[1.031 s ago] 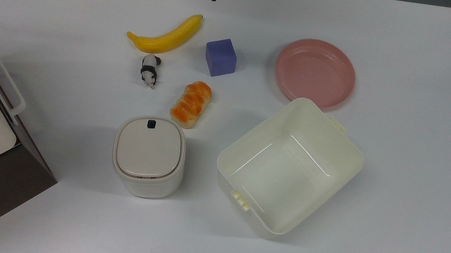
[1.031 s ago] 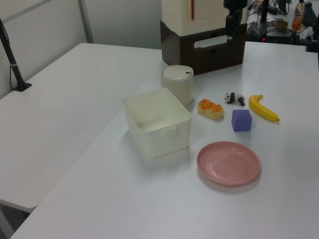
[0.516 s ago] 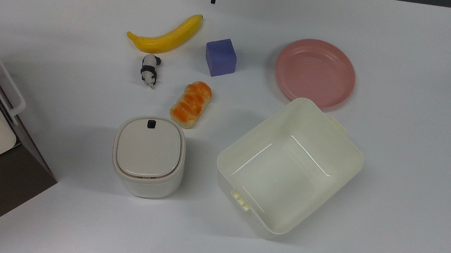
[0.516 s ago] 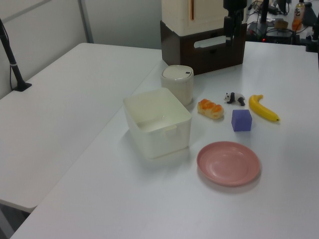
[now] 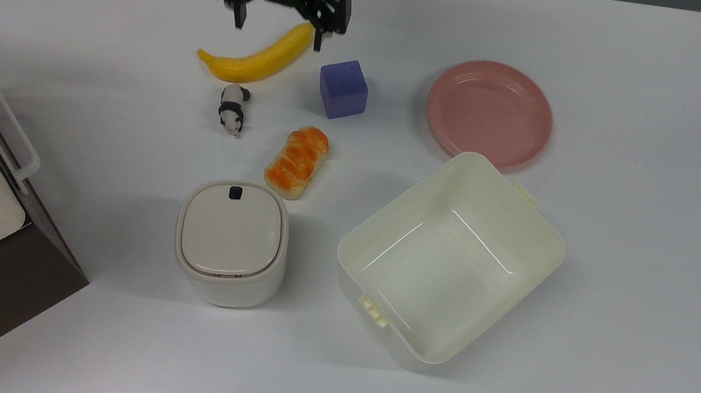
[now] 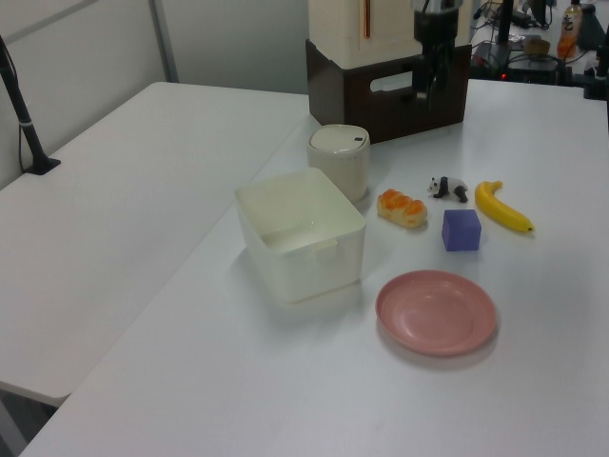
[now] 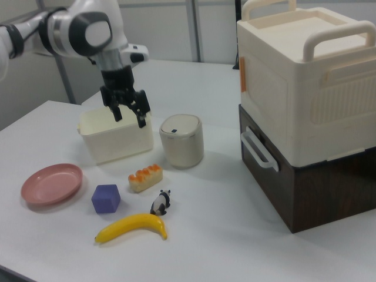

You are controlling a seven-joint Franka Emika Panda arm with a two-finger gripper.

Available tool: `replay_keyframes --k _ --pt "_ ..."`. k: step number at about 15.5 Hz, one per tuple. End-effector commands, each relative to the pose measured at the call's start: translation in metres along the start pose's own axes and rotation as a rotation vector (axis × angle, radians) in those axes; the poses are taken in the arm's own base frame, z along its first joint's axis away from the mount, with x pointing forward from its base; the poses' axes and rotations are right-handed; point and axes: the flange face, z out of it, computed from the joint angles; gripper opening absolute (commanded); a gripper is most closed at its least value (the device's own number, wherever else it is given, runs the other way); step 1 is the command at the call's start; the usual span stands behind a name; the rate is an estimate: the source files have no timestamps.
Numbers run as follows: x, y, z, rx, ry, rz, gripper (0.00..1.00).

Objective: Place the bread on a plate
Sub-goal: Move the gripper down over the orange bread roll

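Bread point(image 5: 297, 161) lies on the white bench point(image 5: 625, 282), clear of the plate point(image 5: 490, 111). In the top view the loaf sits near the middle of the scene, its long axis running from about 1 o'clock to 7 o'clock, and nothing touches it. From the bread, the plate is at about 2 o'clock, well apart; the cube point(image 5: 343, 88) is at 12 o'clock, near; the panda point(image 5: 232, 108) is at 10 o'clock, near; the bin point(image 5: 231, 241) is at 7 o'clock, just beside the loaf's lower end; the tub point(image 5: 449, 261) is at 4 o'clock, its far rim just beside the plate's edge. The banana point(image 5: 257, 55) lies beyond the panda, at 11 o'clock from the bread.

Pincer point(image 5: 276, 29) hangs released, its two fingers spread wide and holding nothing. In the top view it appears over the upper tip of the banana, at 12 o'clock from the bread and well apart from it. The right view places the pincer point(image 7: 129, 116) in the air above the bench, in front of the tub point(image 7: 114, 141), with the bread point(image 7: 145, 177) lower down at about 5 o'clock. In the left view the pincer point(image 6: 425, 84) appears before a cream box point(image 6: 366, 24) stacked on a dark base, and the plate point(image 6: 437, 312) lies empty.
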Motion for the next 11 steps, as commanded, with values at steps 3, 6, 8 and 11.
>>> replay_keyframes --k 3,6,8,11 --pt "0.001 0.007 0.069 0.07 0.072 0.059 1.0" --pt "0.007 0.003 0.103 0.101 0.053 0.086 1.0" --pt "0.013 0.0 0.128 0.105 0.055 0.095 1.0" --pt "0.019 -0.008 0.154 0.103 0.032 0.121 1.0"
